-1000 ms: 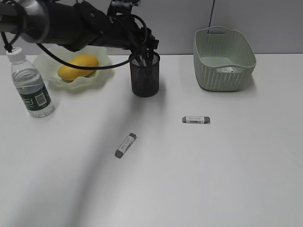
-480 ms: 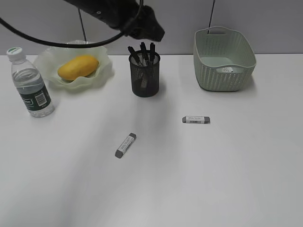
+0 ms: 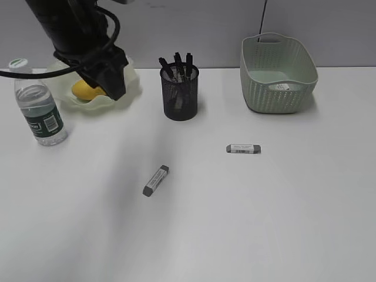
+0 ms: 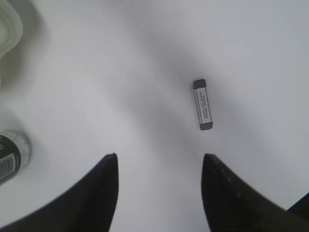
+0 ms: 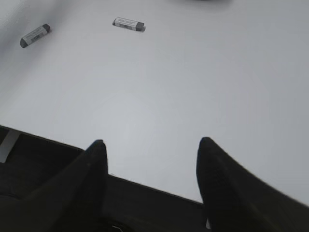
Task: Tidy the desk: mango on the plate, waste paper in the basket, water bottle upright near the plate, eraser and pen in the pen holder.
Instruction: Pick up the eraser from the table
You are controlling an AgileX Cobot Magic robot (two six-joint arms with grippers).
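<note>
The mango (image 3: pixel 83 90) lies on the wavy green plate (image 3: pixel 130 79), partly hidden by my left arm. My left gripper (image 3: pixel 114 88) hangs open and empty in front of the plate; its wrist view shows the open left gripper (image 4: pixel 159 157) above bare desk (image 4: pixel 145 58). One grey eraser (image 3: pixel 155 180) lies mid-desk, seen too as the eraser (image 4: pixel 203 104). A second eraser (image 3: pixel 243 148) lies to its right. The water bottle (image 3: pixel 39 111) stands upright left of the plate. Pens (image 3: pixel 176 63) stand in the black pen holder (image 3: pixel 180 94). Waste paper (image 3: pixel 282 87) lies in the basket (image 3: pixel 277 70). My right gripper (image 5: pixel 149 142) is open and empty over the desk's front edge.
The right wrist view shows both erasers far off, one eraser (image 5: pixel 35 35) at the left and one eraser (image 5: pixel 129 23) further right, with the dark desk edge (image 5: pixel 145 193) below. The bottle's base (image 4: pixel 9 154) and the plate rim (image 4: pixel 7 29) sit at the left wrist view's left side.
My left arm has swung away from above the pen holder, leftward and down, to in front of the plate. The pens stay in the holder.
</note>
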